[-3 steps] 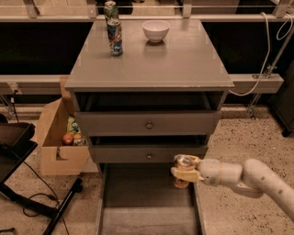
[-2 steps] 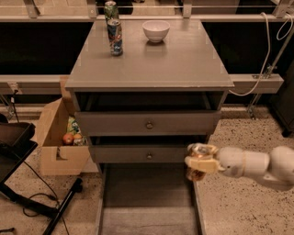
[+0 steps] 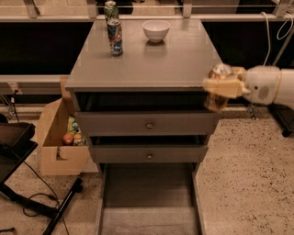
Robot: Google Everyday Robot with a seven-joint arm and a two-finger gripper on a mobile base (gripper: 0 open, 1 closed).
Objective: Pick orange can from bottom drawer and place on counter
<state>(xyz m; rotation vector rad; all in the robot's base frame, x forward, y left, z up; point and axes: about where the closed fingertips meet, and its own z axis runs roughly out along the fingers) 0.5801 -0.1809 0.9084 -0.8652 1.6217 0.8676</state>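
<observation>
Reaching in from the right edge with the white forearm (image 3: 268, 86) about level, wrist end pointing left toward the cabinet. No elbow or base in view, just forearm and hand (image 3: 221, 87).

Clamped on the orange can (image 3: 222, 71): tan fingers (image 3: 216, 85) wrapped across the middle of the can body, so narrow and holding, not wide. Silver top up and sitting above the fingers, lower body poking out below them. Roughly upright, with a slight lean.

Holding the can in the air at the front right corner of the surface (image 3: 151, 59), about level with its front edge. Cannot tell whether touching that corner or just off it. Not set down on the surface yet. Well above the bottom drawer (image 3: 149, 202), pulled out toward the camera with its grey floor showing.

Above that drawer, two knobbed drawers (image 3: 149, 125), one over the other.

On the surface, well apart from the hand: blue-and-red can (image 3: 115, 37) at back left, green can (image 3: 110, 8) just behind it, white bowl (image 3: 155, 30) at back centre.

On the floor left of the cabinet: open cardboard box (image 3: 55, 147) with a few coloured items inside.
</observation>
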